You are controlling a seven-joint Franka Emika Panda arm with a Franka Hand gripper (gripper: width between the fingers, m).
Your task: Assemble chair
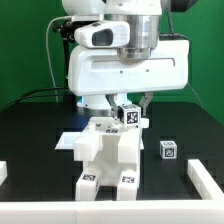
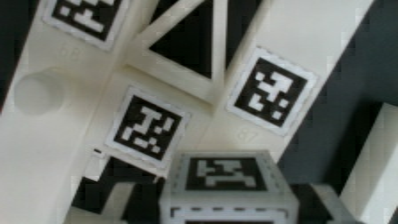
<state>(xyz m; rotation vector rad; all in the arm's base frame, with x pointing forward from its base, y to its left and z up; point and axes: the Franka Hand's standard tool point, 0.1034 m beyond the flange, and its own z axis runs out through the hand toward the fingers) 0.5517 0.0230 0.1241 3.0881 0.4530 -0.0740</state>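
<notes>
Hand pinches tagged block atop white chair; loose tagged piece sits nearby.

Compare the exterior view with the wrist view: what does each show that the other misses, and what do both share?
Only the exterior view shows the big white robot arm, the green backdrop and the small loose white tagged block standing apart from the build on the exterior view's right. Only the wrist view shows, close up, the dark openings between white struts. Both show the chunky white plastic chair assembly and its black-and-white square tags.
</notes>
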